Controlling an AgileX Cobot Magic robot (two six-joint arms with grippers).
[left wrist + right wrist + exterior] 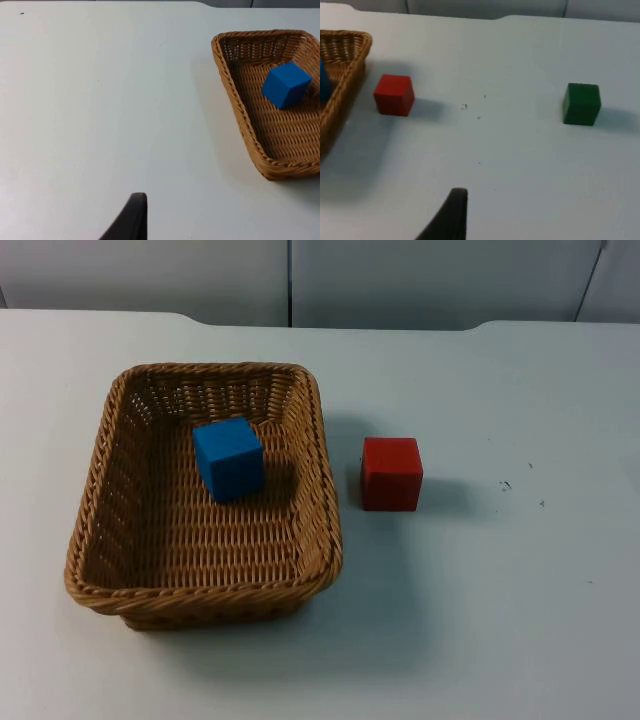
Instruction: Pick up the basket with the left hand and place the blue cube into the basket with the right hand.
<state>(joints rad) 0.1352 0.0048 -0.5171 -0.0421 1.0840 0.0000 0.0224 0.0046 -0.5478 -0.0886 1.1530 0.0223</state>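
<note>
A brown wicker basket (pixel 210 371) stands on the white table, left of the middle. The blue cube (pixel 229 458) lies inside it, toward the far side, tilted a little. In the left wrist view the basket (pixel 234 100) and the blue cube (pixel 286 84) lie off to one side of my left gripper (pixel 132 217), which hangs over bare table well apart from the rim. My right gripper (pixel 451 212) hovers over bare table, with the basket's corner (pixel 345 55) and a sliver of the blue cube (pixel 322 80) beyond it. Neither gripper holds anything.
A red cube (pixel 391 473) sits on the table just right of the basket, a small gap between them. In the right wrist view the red cube (pixel 394 94) and a green cube (pixel 581 103) stand apart. The grey partition wall (pixel 300 280) closes the far edge.
</note>
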